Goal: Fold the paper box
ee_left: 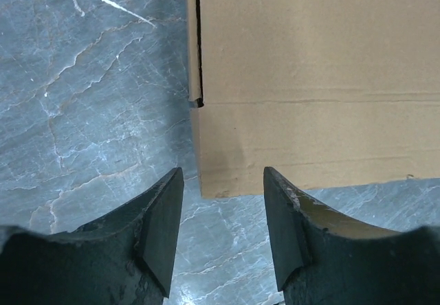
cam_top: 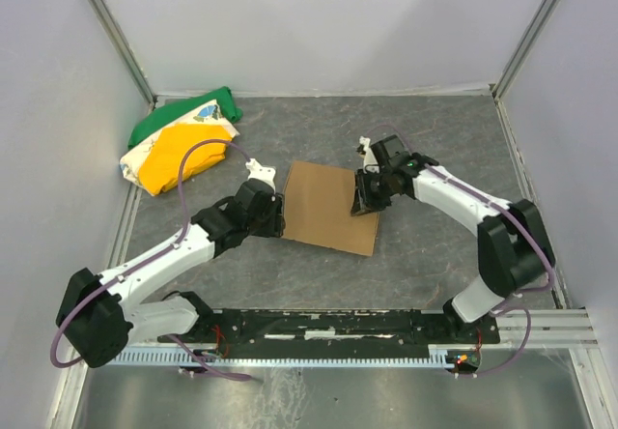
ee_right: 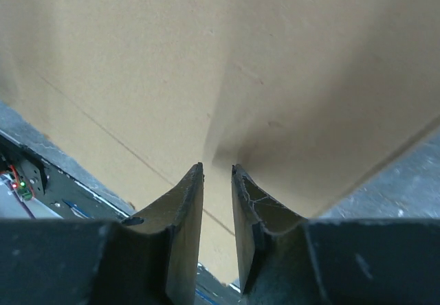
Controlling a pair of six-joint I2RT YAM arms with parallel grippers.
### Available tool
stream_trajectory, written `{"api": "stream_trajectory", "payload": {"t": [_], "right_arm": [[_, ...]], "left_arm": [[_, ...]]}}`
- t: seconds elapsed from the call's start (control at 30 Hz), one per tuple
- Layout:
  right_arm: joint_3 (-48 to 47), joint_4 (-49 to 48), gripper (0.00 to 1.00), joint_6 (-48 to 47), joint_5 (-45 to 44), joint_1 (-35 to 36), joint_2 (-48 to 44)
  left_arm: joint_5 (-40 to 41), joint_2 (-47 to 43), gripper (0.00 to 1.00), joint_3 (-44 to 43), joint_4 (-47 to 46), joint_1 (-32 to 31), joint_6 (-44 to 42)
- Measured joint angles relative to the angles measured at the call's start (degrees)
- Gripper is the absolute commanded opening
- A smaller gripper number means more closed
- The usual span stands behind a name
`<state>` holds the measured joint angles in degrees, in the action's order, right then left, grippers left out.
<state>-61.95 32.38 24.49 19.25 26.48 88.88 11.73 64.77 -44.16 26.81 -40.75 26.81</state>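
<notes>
The paper box (cam_top: pixel 328 207) is plain brown cardboard, with raised sides and its lid down, and lies in the middle of the table. My left gripper (cam_top: pixel 281 218) is at its left edge. In the left wrist view the jaws (ee_left: pixel 223 171) stand wide open and empty, with the near corner of the box (ee_left: pixel 309 78) just ahead of the fingertips. My right gripper (cam_top: pixel 365 203) is at the box's right edge. In the right wrist view its fingers (ee_right: pixel 217 167) are nearly together over the flat, closed top of the box (ee_right: pixel 302 113).
A green, yellow and white cloth bundle (cam_top: pixel 182 144) lies at the back left by the left wall. Grey walls close off the left, back and right sides. The arms' base rail (cam_top: pixel 328 337) runs along the near edge.
</notes>
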Motion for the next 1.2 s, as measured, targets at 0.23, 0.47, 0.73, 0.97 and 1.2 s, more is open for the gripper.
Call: {"api": "stream_trajectory", "payload": {"t": [0.23, 0.47, 0.73, 0.97, 1.2], "right_arm": [[-2.3, -0.2, 0.31, -0.6, -2.0, 2.1, 4.9], [-3.1, 0.3, 0.41, -1.0, -4.6, 2.4, 4.7], [4.9, 1.8, 0.99, 1.6, -9.0, 2.4, -11.7], [21.2, -0.8, 0.97, 6.8, -9.0, 2.9, -23.2], [25.1, -4.5, 0.95, 10.4, -9.0, 4.0, -22.9]], "left_arm": [[0.3, 0.2, 0.57, 2.9, -2.1, 0.1, 0.2], [0.2, 0.1, 0.58, 5.0, -4.5, 0.2, 1.7], [3.4, -2.4, 0.71, 8.0, -9.2, 0.3, 3.6], [1.4, -0.1, 0.70, 13.6, -17.6, 0.6, 3.6], [-3.2, 2.6, 0.70, 14.6, -22.6, 0.6, 3.6]]}}
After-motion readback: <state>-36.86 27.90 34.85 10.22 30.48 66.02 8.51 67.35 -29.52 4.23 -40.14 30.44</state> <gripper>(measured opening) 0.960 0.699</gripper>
